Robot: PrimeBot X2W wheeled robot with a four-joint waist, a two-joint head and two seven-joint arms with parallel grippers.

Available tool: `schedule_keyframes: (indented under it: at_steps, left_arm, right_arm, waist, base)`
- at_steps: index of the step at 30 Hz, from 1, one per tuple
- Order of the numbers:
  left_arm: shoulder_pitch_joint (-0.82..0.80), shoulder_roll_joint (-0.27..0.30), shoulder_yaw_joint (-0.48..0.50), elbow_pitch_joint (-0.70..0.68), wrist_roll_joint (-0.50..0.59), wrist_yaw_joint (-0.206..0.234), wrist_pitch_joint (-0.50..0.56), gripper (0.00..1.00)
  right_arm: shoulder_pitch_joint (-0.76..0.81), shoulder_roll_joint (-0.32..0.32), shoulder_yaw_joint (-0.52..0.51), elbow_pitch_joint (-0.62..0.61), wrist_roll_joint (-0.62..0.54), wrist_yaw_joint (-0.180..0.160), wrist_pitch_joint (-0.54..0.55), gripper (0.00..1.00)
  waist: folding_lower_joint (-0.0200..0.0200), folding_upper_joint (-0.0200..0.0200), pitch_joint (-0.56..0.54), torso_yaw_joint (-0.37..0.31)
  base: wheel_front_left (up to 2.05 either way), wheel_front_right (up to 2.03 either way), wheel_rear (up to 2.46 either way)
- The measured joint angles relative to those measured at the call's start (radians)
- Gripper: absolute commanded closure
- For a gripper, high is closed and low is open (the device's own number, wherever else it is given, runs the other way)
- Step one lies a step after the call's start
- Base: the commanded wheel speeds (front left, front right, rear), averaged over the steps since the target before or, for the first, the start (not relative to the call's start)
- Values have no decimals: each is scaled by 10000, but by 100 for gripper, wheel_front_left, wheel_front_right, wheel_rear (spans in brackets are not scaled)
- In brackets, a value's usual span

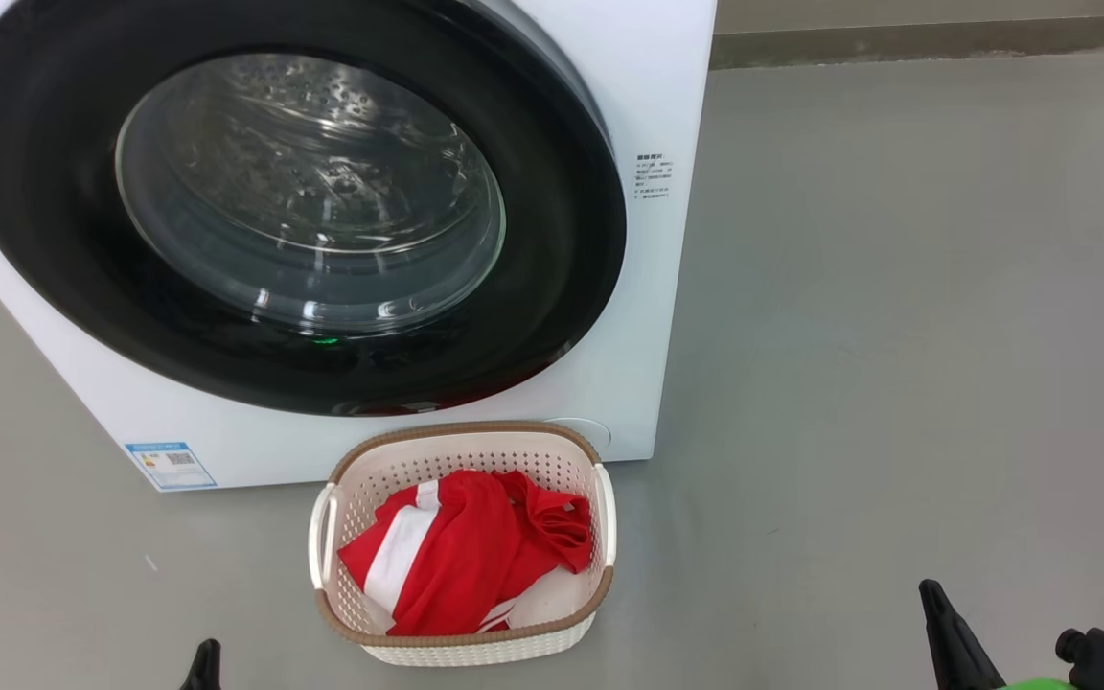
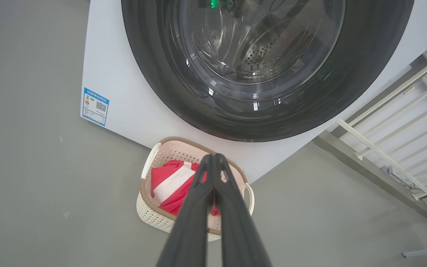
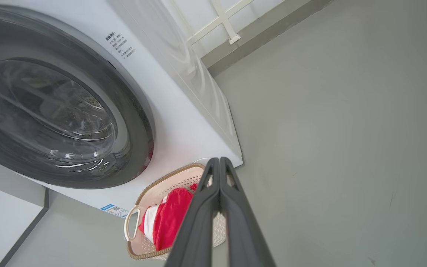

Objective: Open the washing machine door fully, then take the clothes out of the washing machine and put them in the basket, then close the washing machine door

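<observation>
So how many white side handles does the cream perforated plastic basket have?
2: left handle and right handle, on opposite sides of the cream perforated plastic basket; none looks hidden.

closed right gripper (image 3: 219,160) before basket (image 3: 182,180) of red clothes (image 3: 169,218), washing machine door (image 3: 50,104) beside

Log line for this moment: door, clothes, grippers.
washing machine door: closed | clothes: in basket | left gripper: shut, empty | right gripper: shut, empty | stage: task looks done

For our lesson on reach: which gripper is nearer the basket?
Left. The left gripper is just off the near-left corner of the basket; the right gripper is far off to its right.
</observation>
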Motion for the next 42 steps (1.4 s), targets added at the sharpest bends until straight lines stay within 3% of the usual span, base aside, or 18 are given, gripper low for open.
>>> schedule_keyframes:
  at_steps: [42]
  left_arm:
    - [-826, -267, 84, 42, -4098, 0, 1154, 100]
  right_arm:
    - [-798, -2, -431, -301, 4136, -2, 1220, 100]
  waist:
    - [-1, 0, -23, 51]
  base:
    - [0, 0, 0]
